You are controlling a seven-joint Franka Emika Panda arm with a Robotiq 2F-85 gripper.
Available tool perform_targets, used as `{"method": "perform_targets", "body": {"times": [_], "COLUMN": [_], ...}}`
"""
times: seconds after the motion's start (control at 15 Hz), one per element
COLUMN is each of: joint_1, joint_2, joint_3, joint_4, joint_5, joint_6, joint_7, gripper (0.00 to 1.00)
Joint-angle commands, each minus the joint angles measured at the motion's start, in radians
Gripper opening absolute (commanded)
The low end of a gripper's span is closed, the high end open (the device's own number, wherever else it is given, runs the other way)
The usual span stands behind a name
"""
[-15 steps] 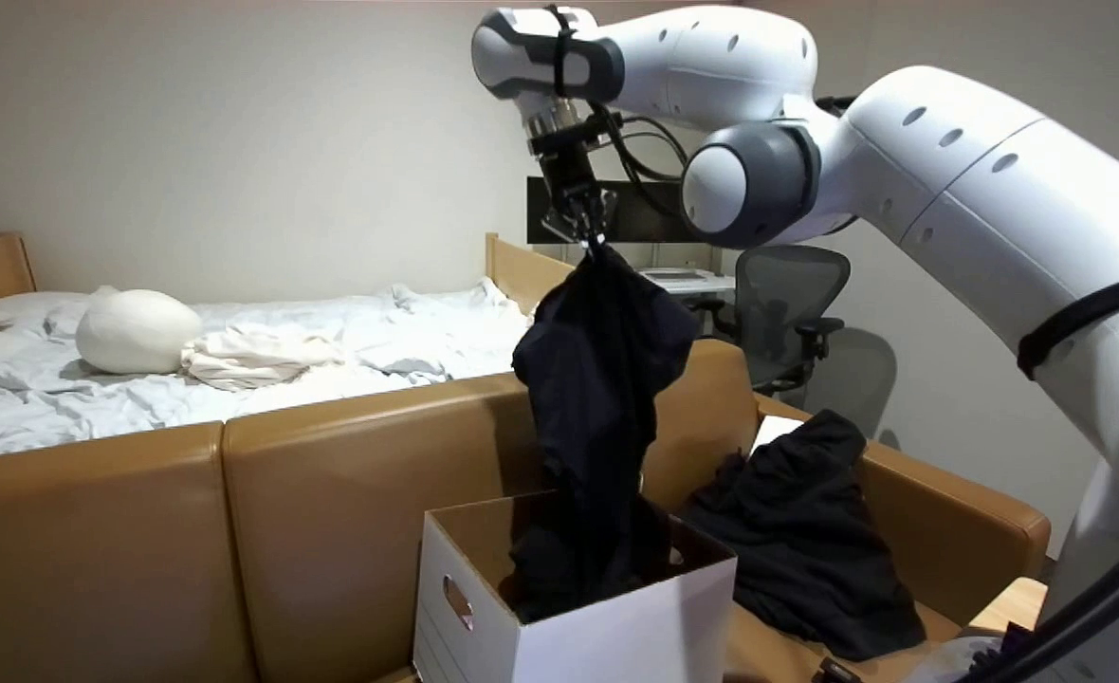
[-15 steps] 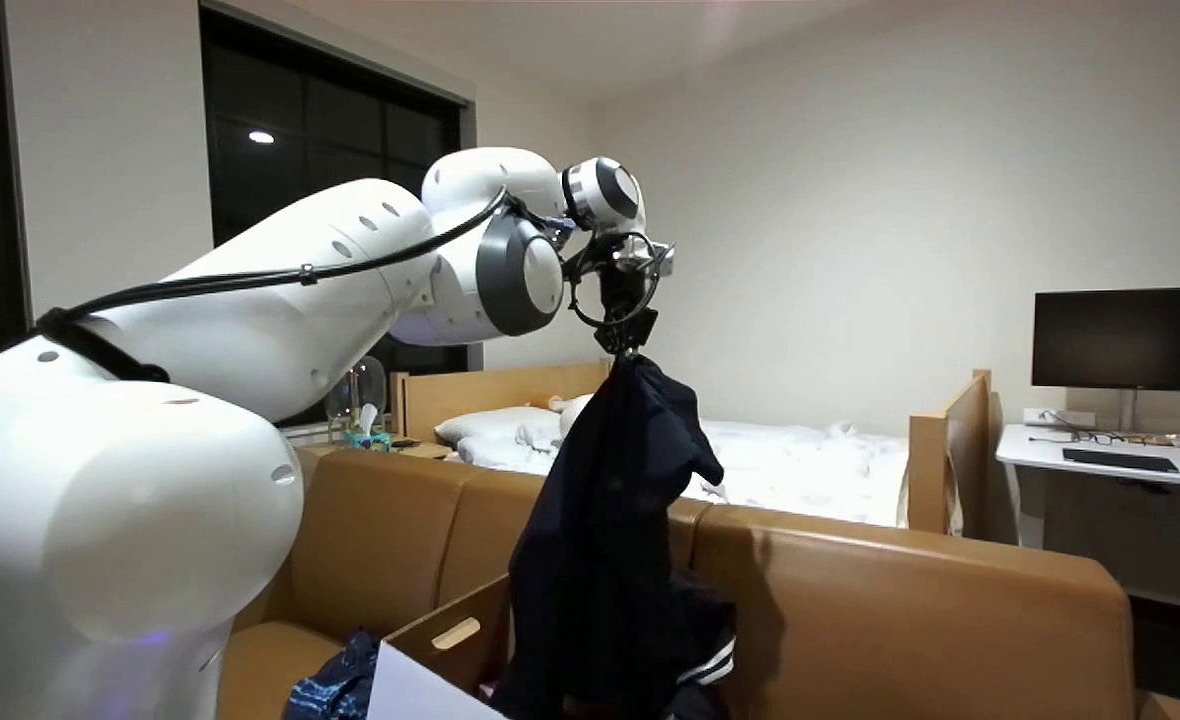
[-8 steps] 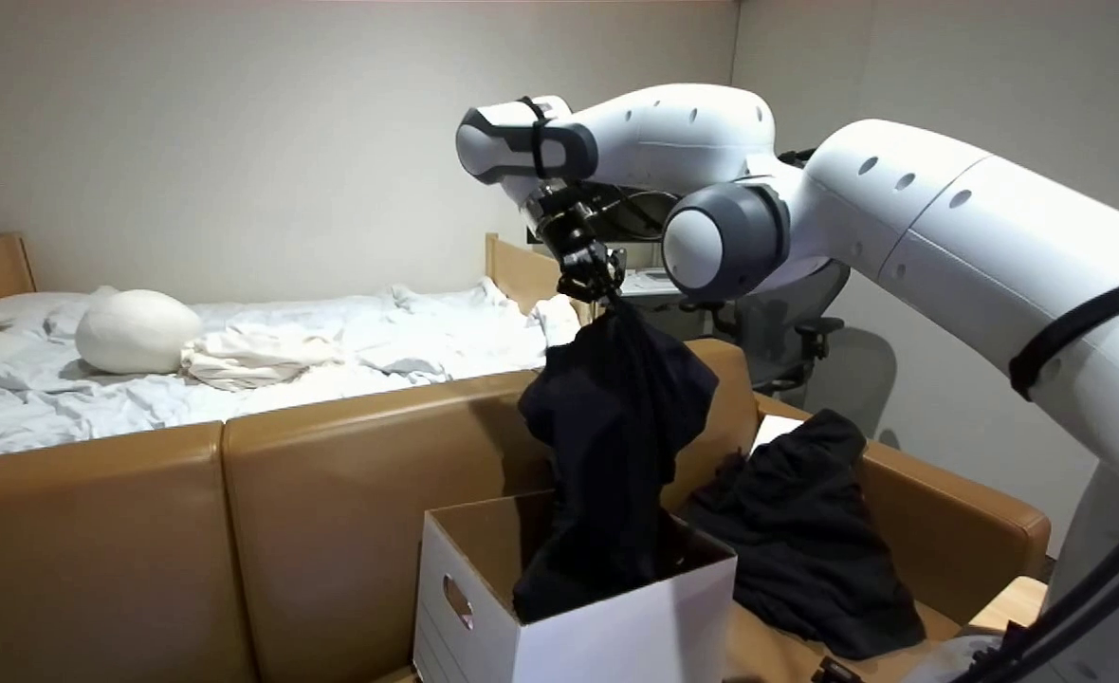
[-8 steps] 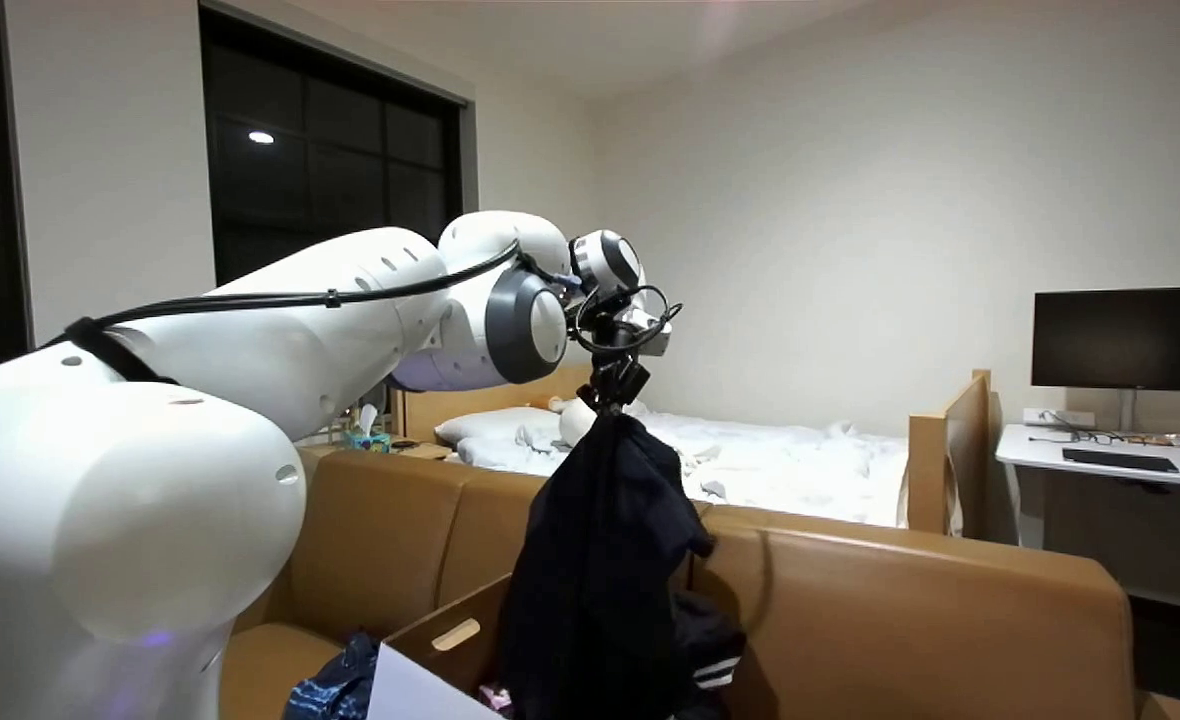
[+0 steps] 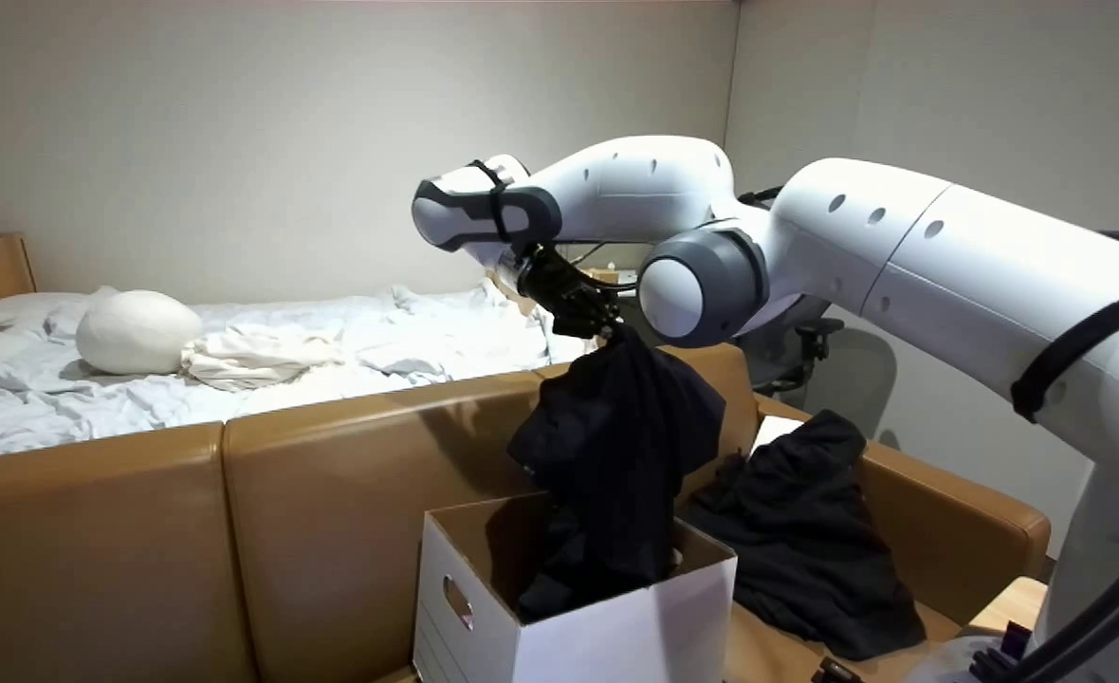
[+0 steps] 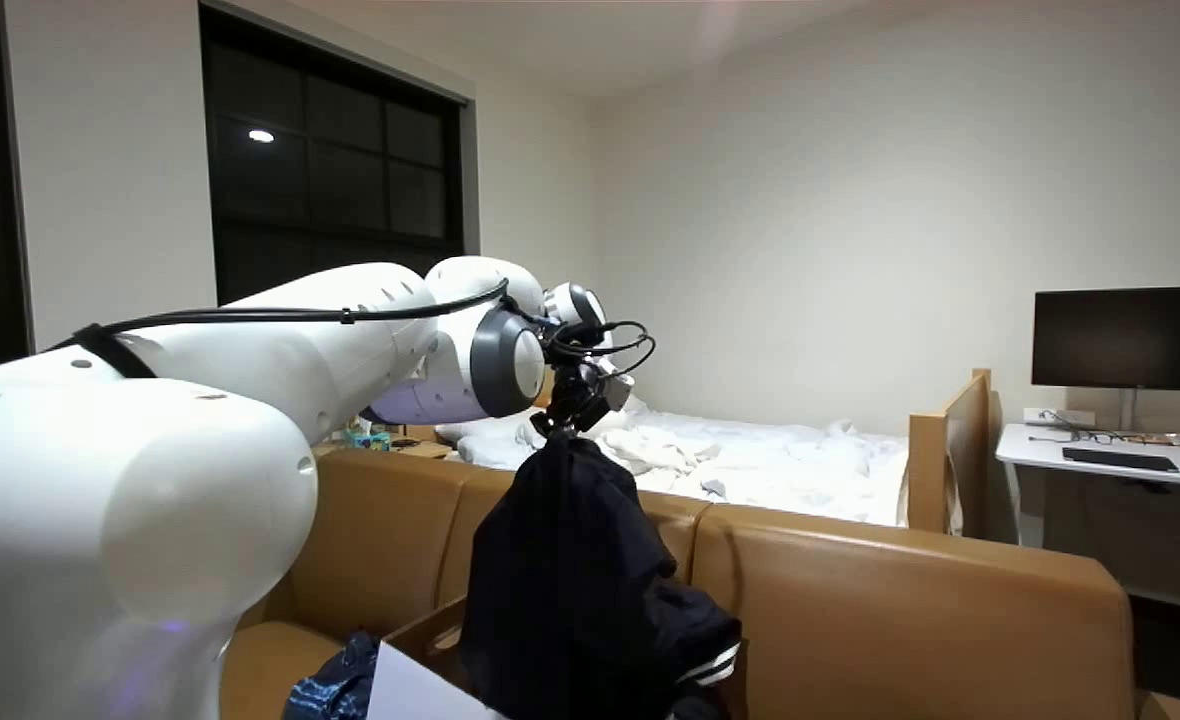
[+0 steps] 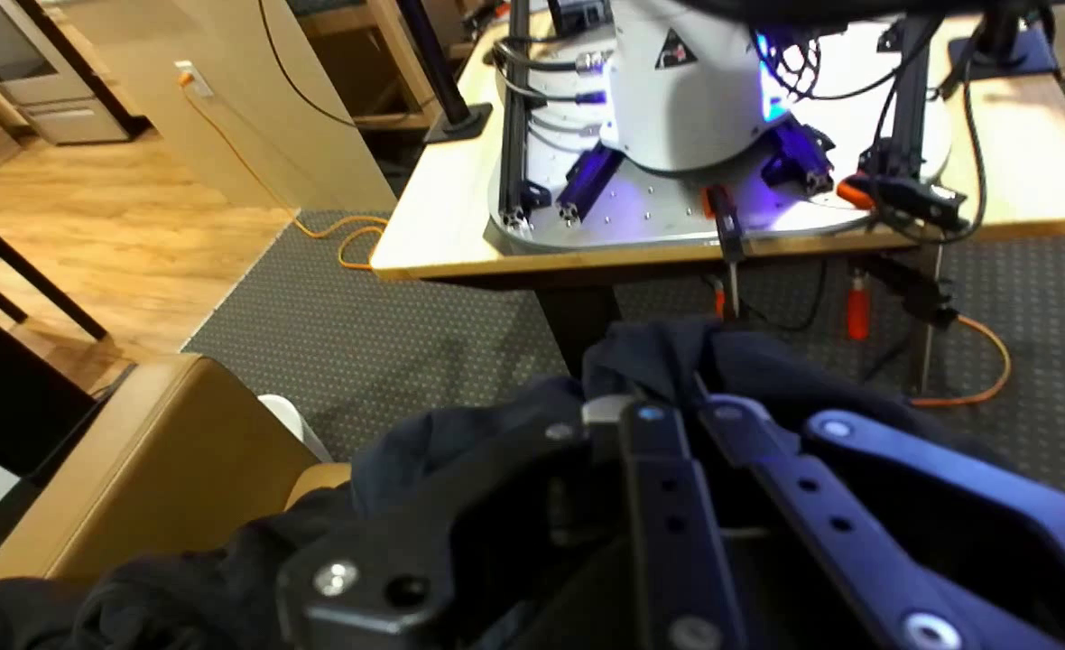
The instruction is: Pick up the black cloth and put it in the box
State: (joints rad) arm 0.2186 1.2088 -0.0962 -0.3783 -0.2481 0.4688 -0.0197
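Observation:
My gripper (image 5: 609,330) is shut on the top of a black cloth (image 5: 621,446), which hangs bunched below it. The cloth's lower part is inside the white box (image 5: 626,636); its bottom end is hidden by the box's front wall. In an exterior view, the gripper (image 6: 562,432) and cloth (image 6: 560,580) stand over the box's wall (image 6: 420,690), and a sleeve with white stripes (image 6: 710,665) hangs to the right. In the wrist view, dark fabric (image 7: 650,361) is pinched between the fingertips (image 7: 681,406).
The box stands on a brown sofa (image 5: 351,531). Another black cloth (image 5: 806,541) lies on the seat beside it. A blue patterned item (image 6: 335,680) is at the box's side. Behind the sofa back is a bed (image 5: 408,332). The robot's table (image 7: 442,235) shows in the wrist view.
My gripper has come down and tilted, still holding the cloth. More of the cloth has sunk and bunched at the box. The other black cloth has not moved.

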Motion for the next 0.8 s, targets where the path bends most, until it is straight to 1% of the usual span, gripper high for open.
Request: {"method": "perform_targets", "body": {"times": [0.0,0.2,0.4,0.47,0.53,0.6,0.67,0.73], "joint_1": [0.043,0.084,0.117,0.127,0.136,0.144,0.147,0.142], "joint_2": [0.036,0.050,0.043,0.038,0.031,-0.006,-0.020,-0.040], "joint_3": [-0.014,-0.013,0.000,0.007,0.017,0.023,0.035,0.045], "joint_4": [-0.027,-0.089,-0.193,-0.232,-0.273,-0.363,-0.400,-0.421], "joint_5": [-0.097,-0.204,-0.343,-0.396,-0.456,-0.500,-0.541,-0.543], "joint_6": [-0.118,-0.167,-0.178,-0.174,-0.170,-0.139,-0.120,-0.091], "joint_7": [-0.129,-0.237,-0.359,-0.402,-0.446,-0.481,-0.512,-0.500], "gripper": [0.00,0.00,0.00,0.27,0.28,0.32,0.40,0.45]}}
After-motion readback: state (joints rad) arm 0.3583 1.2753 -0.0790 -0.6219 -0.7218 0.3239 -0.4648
